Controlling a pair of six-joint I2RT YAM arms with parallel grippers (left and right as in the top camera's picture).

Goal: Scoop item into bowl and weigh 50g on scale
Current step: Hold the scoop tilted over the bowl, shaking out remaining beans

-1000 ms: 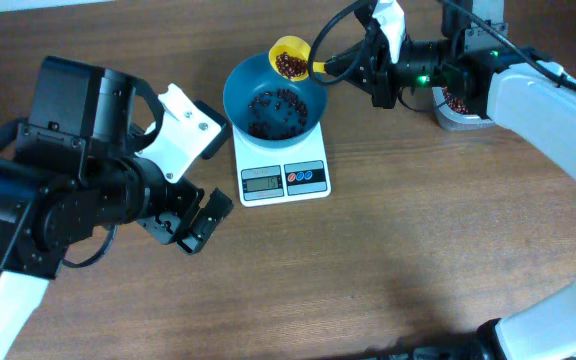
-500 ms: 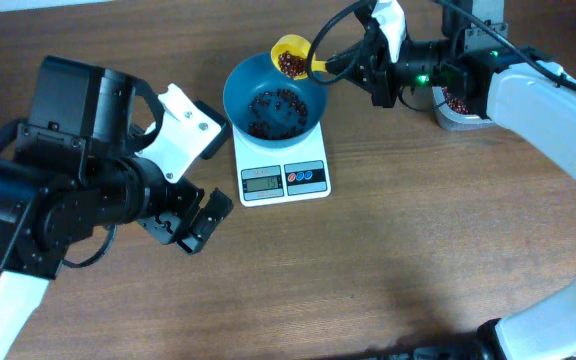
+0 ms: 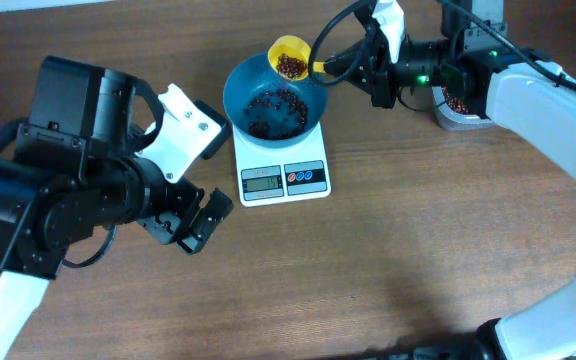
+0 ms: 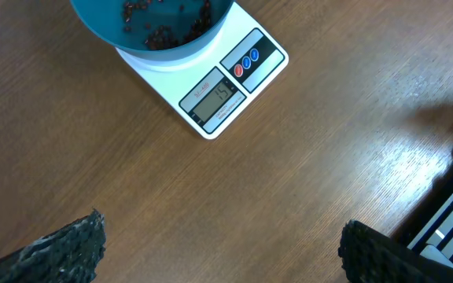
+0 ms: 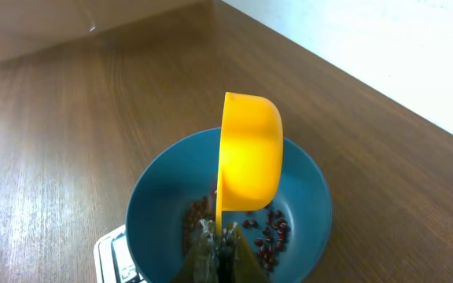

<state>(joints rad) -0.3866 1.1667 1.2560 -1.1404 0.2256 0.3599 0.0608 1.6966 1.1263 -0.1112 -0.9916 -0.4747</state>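
Observation:
The teal-blue bowl (image 3: 274,100) stands on the white scale (image 3: 283,172) and holds a layer of dark red-brown beans (image 3: 275,110). My right gripper (image 3: 370,68) is shut on the handle of a yellow scoop (image 3: 289,55), held tilted over the bowl's far rim with beans (image 3: 290,66) in it. In the right wrist view the scoop (image 5: 249,153) hangs over the bowl (image 5: 152,212), and beans (image 5: 272,232) lie below it. My left gripper (image 3: 190,225) is open and empty, left of the scale. The left wrist view shows the scale's display (image 4: 215,98) and the bowl (image 4: 152,43).
A clear tub (image 3: 457,108) with more beans sits at the back right, partly behind my right arm. The scale's red and blue buttons (image 3: 305,176) face the front. Bare wooden table (image 3: 368,260) lies in front of the scale.
More beans now lie in the bowl than a second ago. The scoop and both arms have hardly moved.

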